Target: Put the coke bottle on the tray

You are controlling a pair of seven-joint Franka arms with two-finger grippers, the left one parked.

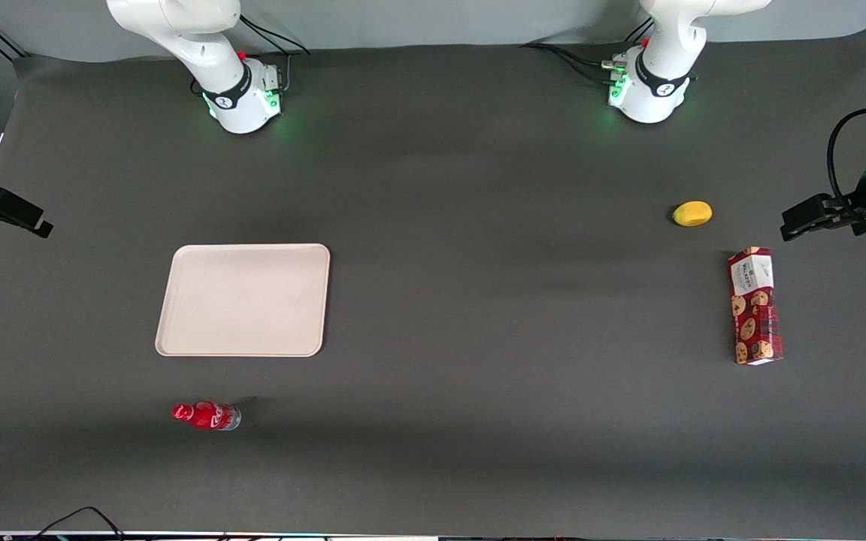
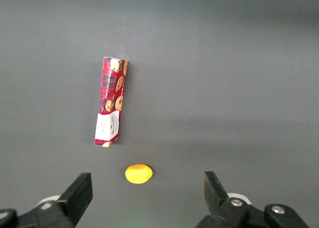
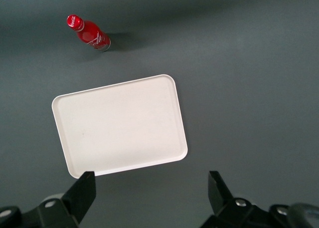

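Nothing of the task looks done yet: the coke bottle (image 1: 207,415) stands on the dark table (image 1: 478,225), apart from the tray (image 1: 243,299) and nearer to the front camera than it, and the tray itself is bare. The bottle appears upright, red cap uppermost, though from overhead a slight lean cannot be ruled out. The whole job is still ahead, judging by this layout: reaching the bottle, gripping it, carrying it over the shallow rim and setting it down on the flat beige surface. The gripper (image 3: 152,188) hangs high above the table at the working arm's end, well away from the bottle, its 2 fingers spread wide with nothing between them and nothing touching them; in the right wrist view the tray's edge lies just past the fingertips, but far below. A cookie box (image 1: 755,306) and a small yellow lemon-like object (image 1: 692,213) lie toward the parked arm's end, clear of any likely path.
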